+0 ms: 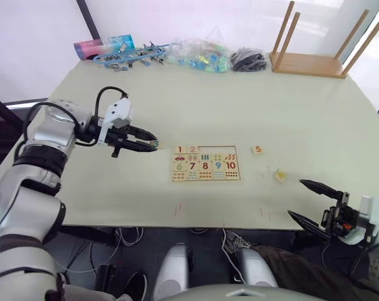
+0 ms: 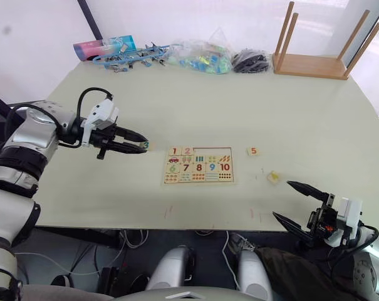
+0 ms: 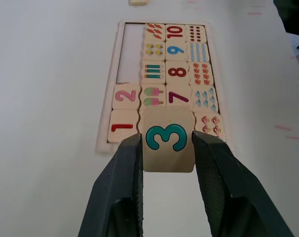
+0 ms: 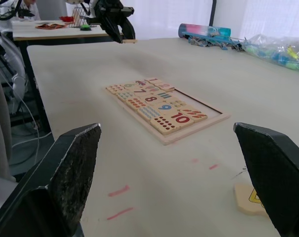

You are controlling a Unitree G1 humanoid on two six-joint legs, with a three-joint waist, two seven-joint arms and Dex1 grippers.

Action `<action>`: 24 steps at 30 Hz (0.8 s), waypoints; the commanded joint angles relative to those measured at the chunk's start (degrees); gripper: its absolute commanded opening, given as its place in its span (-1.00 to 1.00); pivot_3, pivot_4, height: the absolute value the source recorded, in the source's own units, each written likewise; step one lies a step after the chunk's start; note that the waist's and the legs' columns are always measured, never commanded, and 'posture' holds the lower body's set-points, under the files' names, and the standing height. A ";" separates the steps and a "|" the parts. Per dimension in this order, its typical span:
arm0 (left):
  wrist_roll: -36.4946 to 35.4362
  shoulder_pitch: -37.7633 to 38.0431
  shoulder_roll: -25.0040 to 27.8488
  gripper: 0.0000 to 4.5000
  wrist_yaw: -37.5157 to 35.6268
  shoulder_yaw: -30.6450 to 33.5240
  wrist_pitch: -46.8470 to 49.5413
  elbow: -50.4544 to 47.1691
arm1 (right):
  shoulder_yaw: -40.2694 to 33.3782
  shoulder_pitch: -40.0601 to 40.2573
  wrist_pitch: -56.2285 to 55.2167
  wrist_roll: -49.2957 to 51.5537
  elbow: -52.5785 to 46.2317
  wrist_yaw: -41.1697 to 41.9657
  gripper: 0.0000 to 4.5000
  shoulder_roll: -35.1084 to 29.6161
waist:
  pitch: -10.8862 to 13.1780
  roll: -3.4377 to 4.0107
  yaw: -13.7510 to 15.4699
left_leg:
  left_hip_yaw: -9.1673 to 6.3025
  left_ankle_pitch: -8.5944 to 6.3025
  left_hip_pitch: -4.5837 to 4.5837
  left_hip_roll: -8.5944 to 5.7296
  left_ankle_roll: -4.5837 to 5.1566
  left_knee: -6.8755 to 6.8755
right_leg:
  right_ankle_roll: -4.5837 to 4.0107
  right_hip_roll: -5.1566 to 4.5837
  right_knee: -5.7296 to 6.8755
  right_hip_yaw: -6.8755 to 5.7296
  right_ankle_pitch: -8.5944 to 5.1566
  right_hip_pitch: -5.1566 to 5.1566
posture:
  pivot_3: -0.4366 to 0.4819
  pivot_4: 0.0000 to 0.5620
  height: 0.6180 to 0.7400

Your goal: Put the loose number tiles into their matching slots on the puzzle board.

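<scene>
Our left two-fingered black gripper (image 3: 168, 148) clamps the pale-wood green 3 tile (image 3: 168, 140) beside the flat light-wood puzzle board (image 1: 205, 163), whose top row holds 1 and 2, while our right gripper (image 2: 292, 202) gapes.

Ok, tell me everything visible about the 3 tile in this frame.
The 3 tile is a small square of pale wood with rounded corners and a teal digit outlined in black. It is clamped by two opposite edges in the left claw, digit facing up, held roughly level above the table, short of the board on its left side. The board's 1 and 2 are seated; the rest of that row is empty.
</scene>
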 commanded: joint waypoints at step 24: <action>29.03 -12.92 -25.23 -0.55 10.89 7.64 -7.01 15.13 | -1.44 3.38 -2.56 0.66 -6.07 -5.83 1.00 1.99 | 0.01 -0.03 -0.14 | -0.16 0.00 -0.22 -0.10 0.01 0.13 | -0.03 0.09 0.00 0.03 0.06 -0.08 | -0.05 -0.47 1.00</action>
